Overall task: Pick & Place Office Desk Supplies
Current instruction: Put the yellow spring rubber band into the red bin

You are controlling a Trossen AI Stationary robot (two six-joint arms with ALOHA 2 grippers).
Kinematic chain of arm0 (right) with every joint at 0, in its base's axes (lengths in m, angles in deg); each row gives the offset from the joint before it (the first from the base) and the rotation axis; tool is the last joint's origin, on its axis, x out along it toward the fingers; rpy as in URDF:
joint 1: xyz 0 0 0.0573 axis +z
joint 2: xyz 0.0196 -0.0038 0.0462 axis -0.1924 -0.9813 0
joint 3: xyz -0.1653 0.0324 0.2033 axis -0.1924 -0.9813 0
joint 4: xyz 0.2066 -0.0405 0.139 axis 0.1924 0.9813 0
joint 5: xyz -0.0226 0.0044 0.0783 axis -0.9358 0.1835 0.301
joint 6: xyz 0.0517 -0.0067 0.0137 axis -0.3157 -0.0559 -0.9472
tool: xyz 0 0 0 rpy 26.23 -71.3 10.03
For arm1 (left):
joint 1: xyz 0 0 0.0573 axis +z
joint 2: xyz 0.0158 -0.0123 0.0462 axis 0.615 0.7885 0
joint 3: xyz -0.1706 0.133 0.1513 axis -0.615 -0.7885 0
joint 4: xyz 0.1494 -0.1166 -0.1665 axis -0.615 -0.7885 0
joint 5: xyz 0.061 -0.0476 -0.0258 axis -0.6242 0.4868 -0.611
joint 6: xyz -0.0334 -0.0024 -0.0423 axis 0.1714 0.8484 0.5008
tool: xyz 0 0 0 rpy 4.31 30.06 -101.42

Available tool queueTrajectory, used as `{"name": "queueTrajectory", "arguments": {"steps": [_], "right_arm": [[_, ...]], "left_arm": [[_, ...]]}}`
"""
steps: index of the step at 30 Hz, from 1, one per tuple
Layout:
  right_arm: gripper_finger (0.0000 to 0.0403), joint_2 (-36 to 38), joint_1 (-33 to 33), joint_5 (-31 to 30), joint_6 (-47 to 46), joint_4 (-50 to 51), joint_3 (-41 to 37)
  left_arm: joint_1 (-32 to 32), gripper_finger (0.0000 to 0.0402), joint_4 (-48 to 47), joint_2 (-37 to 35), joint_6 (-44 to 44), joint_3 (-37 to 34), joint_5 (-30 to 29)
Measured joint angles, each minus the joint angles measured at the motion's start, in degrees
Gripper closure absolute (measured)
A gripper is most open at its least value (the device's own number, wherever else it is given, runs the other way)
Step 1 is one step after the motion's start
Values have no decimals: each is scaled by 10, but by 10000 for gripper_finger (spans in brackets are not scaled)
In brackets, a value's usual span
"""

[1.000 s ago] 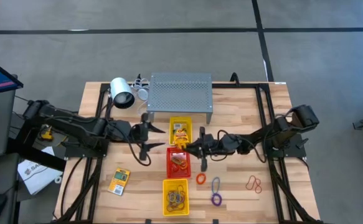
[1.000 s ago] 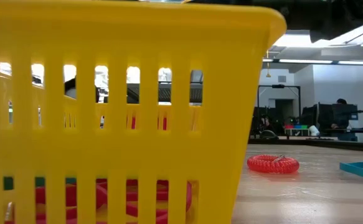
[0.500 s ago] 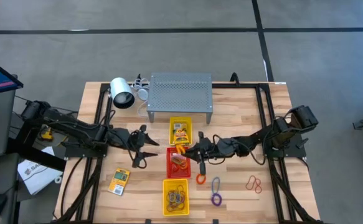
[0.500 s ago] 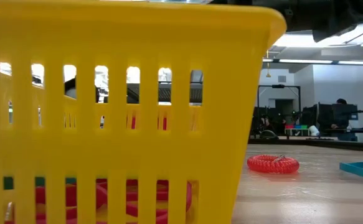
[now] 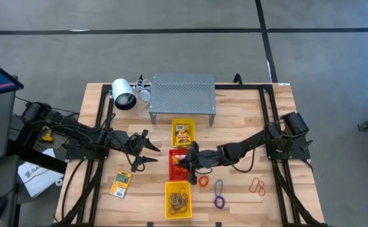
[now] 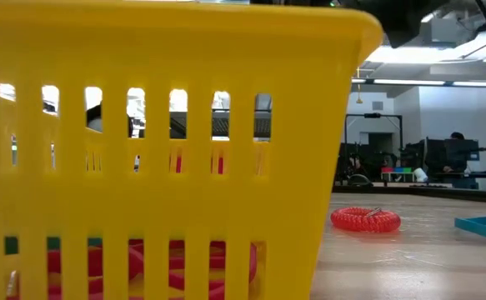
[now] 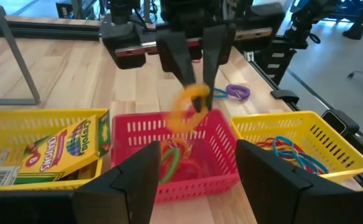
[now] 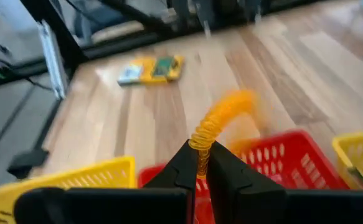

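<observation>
The right gripper (image 8: pixel 198 163) is clenched on one end of an orange coil ring (image 8: pixel 221 122), which hangs over the red tray (image 7: pixel 187 155) in the middle of the row of three trays; in the left wrist view the same ring (image 7: pixel 187 107) dangles from the dark fingers just above that tray's rim, blurred as though swinging; it looks light, springy and floppy, so it should sag and bounce rather than hold a shape, and a pinch across a few coils near one end, as here, seems the surest hold; it is neither fragile nor slippery by the look of it, though a loose coil could snag on the slotted wall on the way down. The left gripper (image 5: pixel 141 151) waits with its fingers spread wide, holding nothing, just beside the red tray on the left side of the table. Nearer the table's front edge, the yellow tray (image 5: pixel 178 198) holds a tangle of thin bands; a red coil ring (image 5: pixel 203 181), a purple loop (image 5: pixel 219 202) and a reddish looped band lie loose on the wood to its right, and a yellow card packet (image 5: pixel 121 183) lies well apart to its left. Farther back, a second yellow tray (image 5: pixel 183 133) holds a crayon box (image 7: pixel 66 148); beyond it stand a grey perforated shelf (image 5: pixel 182 93) and a white lamp (image 5: pixel 123 94).
</observation>
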Motion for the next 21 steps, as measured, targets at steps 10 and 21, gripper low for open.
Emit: {"name": "queueTrajectory", "arguments": {"steps": [10, 21], "right_arm": [[386, -29, 2, 29, -32, 142, 67], [385, -66, -7, 61, -45, 221, 112]], "left_arm": [[0, 197, 1, 0, 2, 0, 12], [0, 197, 2, 0, 2, 0, 12]]}}
